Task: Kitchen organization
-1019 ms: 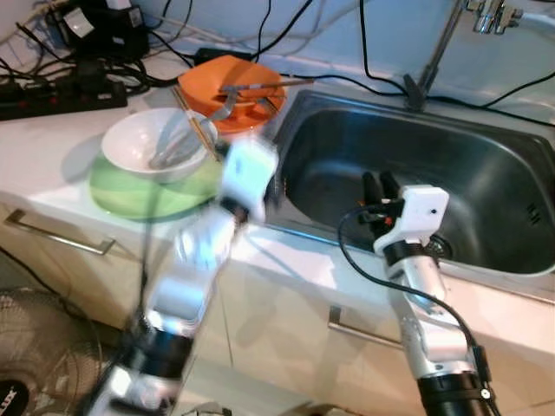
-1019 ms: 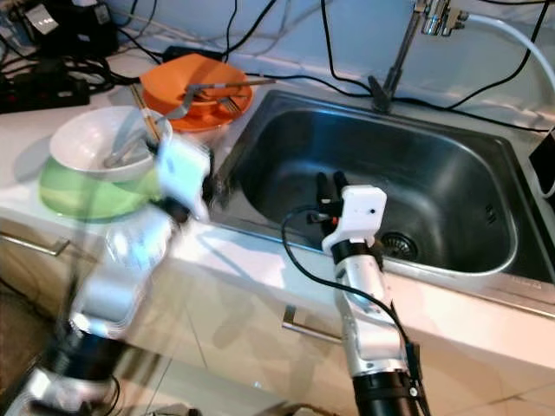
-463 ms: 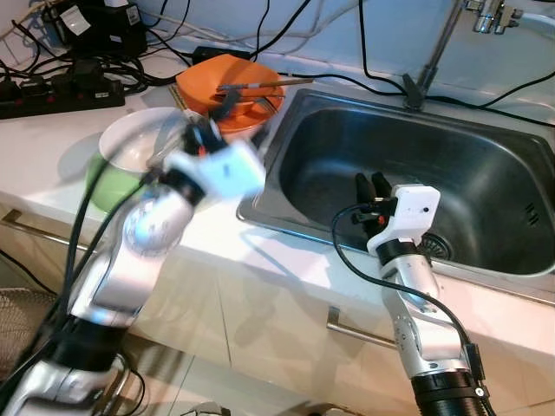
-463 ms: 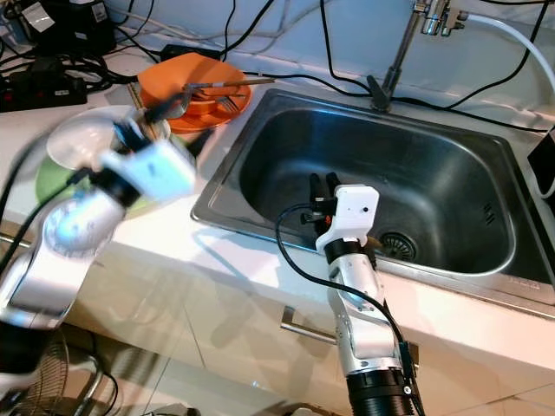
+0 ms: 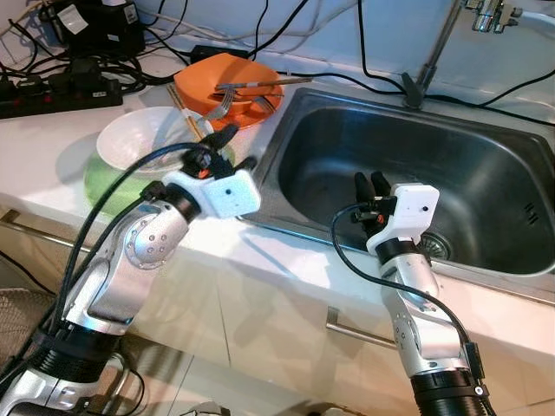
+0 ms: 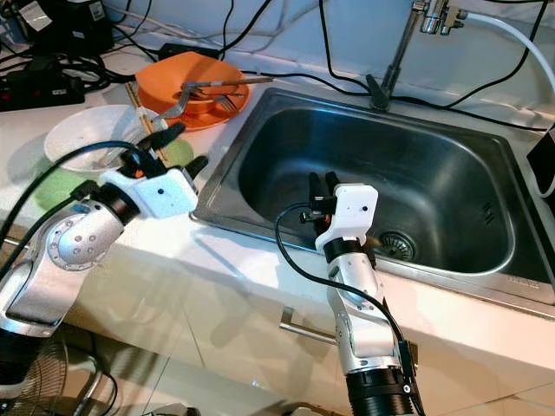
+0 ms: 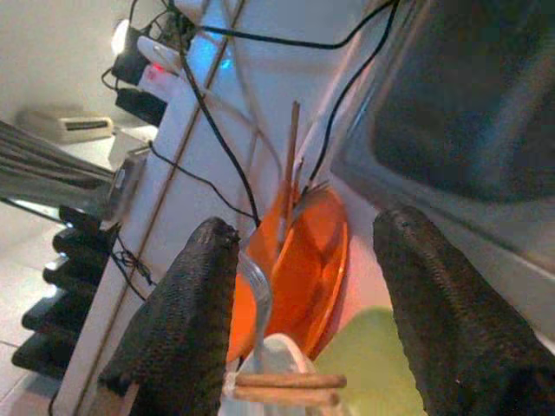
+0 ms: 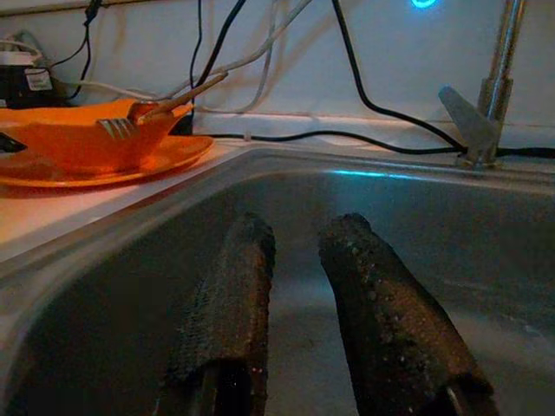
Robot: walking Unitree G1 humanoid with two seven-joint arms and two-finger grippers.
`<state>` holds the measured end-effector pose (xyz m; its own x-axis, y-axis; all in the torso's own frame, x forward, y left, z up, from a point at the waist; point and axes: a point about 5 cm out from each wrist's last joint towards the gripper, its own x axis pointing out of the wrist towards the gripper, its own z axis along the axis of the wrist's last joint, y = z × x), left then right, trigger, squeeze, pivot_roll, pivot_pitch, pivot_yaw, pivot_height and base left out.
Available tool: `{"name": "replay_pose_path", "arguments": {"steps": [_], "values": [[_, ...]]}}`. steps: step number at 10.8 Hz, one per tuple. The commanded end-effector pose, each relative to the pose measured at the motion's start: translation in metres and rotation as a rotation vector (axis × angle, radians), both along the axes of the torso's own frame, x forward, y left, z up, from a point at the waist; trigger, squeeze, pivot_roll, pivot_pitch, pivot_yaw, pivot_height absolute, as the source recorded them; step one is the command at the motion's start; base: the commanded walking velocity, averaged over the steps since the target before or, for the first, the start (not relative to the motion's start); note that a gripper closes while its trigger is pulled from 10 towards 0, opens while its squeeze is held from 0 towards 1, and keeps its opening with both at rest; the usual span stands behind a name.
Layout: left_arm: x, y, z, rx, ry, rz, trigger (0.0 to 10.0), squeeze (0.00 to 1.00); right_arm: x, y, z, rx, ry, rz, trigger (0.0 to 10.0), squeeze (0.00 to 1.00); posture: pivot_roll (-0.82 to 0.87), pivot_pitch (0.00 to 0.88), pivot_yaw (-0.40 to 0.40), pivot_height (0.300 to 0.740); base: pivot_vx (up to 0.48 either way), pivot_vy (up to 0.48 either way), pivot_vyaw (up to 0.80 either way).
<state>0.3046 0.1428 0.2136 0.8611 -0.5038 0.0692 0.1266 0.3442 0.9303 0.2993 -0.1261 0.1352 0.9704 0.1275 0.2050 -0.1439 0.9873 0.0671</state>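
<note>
1. At far left on the white table [image 5: 52, 147], a white bowl [image 5: 139, 143] sits stacked on a green plate [image 5: 108, 184]. Chopsticks [image 5: 192, 126] and a metal utensil rest in the bowl, so it looks likely to shift or spill its load if tipped.
2. The bowl looks like glazed ceramic: stiff, smooth, probably slippery and breakable. A pinch on the near rim seems the safest hold, lifting level.
3. Just behind, near the sink's corner, an orange bowl [image 5: 227, 80] stands on an orange plate [image 6: 173, 114], with forks [image 6: 227, 102] and a long utensil lying across it. Loose cutlery would be light but thin and hard to pinch, so its handles are the place to take hold.
4. The left hand [image 5: 232, 149] hovers over the table edge between the white bowl and the sink, fingers spread wide and holding nothing. In the left wrist view its two fingers [image 7: 186, 321] frame the orange dishes and the chopsticks.
5. The steel sink [image 5: 486, 260] fills the right half, with a drain [image 6: 401, 244] and a tap [image 6: 434, 13] behind it.
6. The right hand [image 5: 371, 184] hangs inside the sink above the basin floor, fingers nearly together with a narrow gap, holding nothing.
</note>
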Motion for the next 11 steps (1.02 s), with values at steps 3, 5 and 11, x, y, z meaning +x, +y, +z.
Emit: {"name": "replay_pose_path", "arguments": {"steps": [3,5,11], "values": [[0.002,0.005,-0.005,0.045,0.033,0.037,10.0,0.00,0.002,0.000,0.000,0.007,0.012,0.002,10.0,0.00,0.06,0.059,-0.066,0.740,0.000,0.000,0.00],[0.004,0.010,-0.005,0.060,0.037,0.072,10.0,0.00,0.002,0.000,0.000,0.007,0.014,0.004,10.0,0.00,0.06,0.058,-0.067,0.740,0.000,0.000,0.00],[0.010,0.019,-0.007,0.082,0.046,0.171,10.0,0.00,0.002,0.000,-0.001,0.007,0.019,0.005,10.0,0.00,0.06,0.060,-0.067,0.740,0.000,0.000,0.00]]}}
